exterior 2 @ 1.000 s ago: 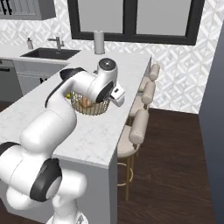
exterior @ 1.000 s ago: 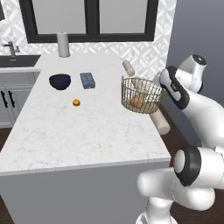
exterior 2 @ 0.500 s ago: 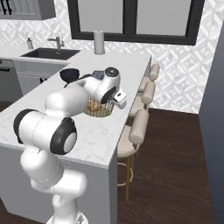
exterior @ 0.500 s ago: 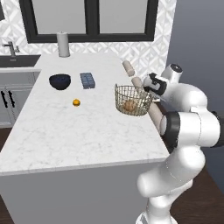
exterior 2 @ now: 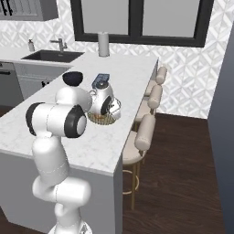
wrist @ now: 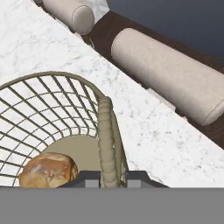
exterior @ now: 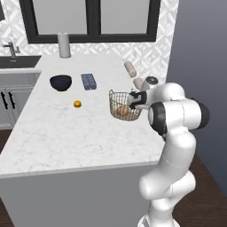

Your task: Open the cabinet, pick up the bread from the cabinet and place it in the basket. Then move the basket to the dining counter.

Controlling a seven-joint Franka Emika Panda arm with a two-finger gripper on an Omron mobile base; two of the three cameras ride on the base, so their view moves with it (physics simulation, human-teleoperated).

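Observation:
The tan-gold wire basket [exterior: 120, 103] sits low at the right edge of the white marble dining counter [exterior: 66, 137]; whether it touches the top I cannot tell. The golden-brown bread [exterior: 122, 111] lies inside it. My gripper [exterior: 133, 100] is shut on the basket's right rim. In the hand view the gripper [wrist: 108, 178] pinches the wrapped rim of the basket [wrist: 106, 135], with the bread [wrist: 47, 169] on the woven base at lower left. In the right base view my arm hides most of the basket [exterior 2: 103, 120]. The grey cabinet [exterior 2: 25, 9] shows at the top left.
On the counter stand a dark bowl [exterior: 60, 83], a blue-grey tray [exterior: 88, 81], a tiny orange fruit [exterior: 77, 104] and a paper roll [exterior: 64, 45]. Padded stools [exterior 2: 145, 132] line the counter's right side. A sink [exterior 2: 54, 55] lies at the far left.
The arm has folded in, carrying the basket with the bread leftward and lower over the counter. The things on the counter have stayed put.

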